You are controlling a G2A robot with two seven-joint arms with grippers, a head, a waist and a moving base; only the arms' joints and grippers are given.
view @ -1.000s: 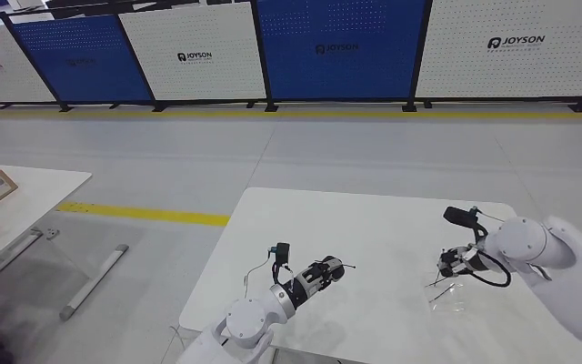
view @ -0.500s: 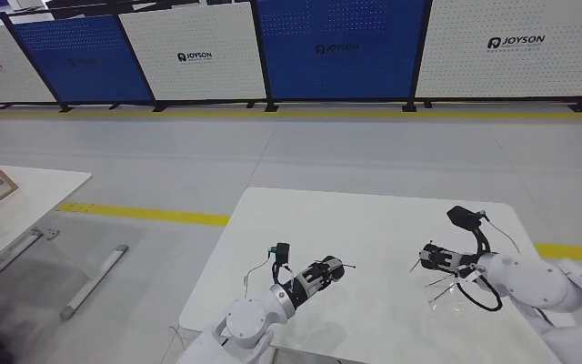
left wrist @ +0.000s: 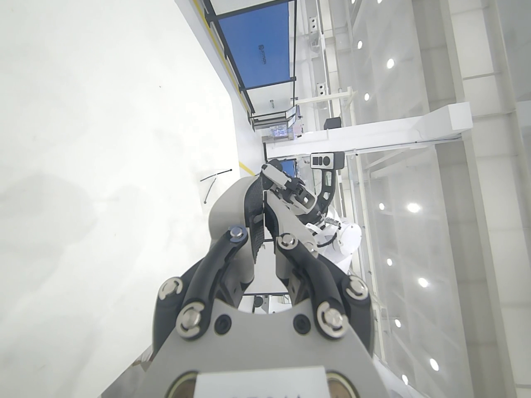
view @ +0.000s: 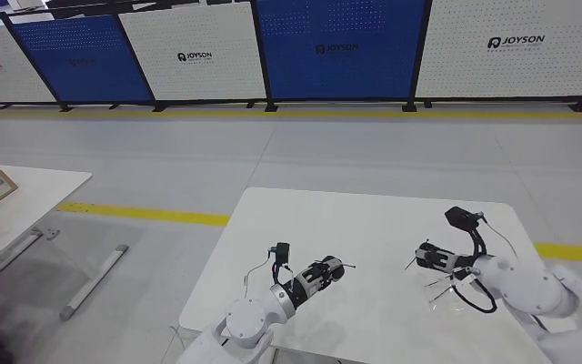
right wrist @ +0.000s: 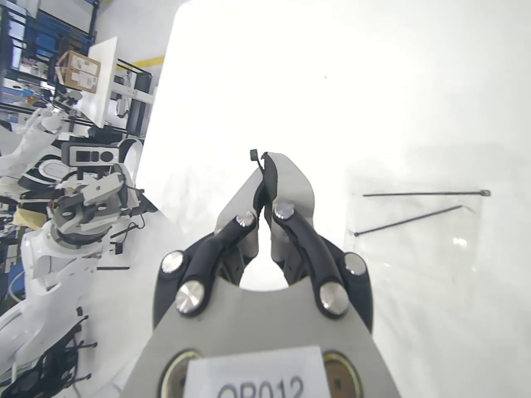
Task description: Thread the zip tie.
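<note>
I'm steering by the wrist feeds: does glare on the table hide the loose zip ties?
Right wrist view: the table glares white, yet both loose zip ties show dark on the clear bag, which glints. Left wrist view: bright table, ties thin but visible. Top view: even light.

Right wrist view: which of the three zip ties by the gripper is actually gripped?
The zip tie clamped in the shut right gripper, head poking past its tips. The two loose zip ties lie flat on the clear plastic bag.
</note>
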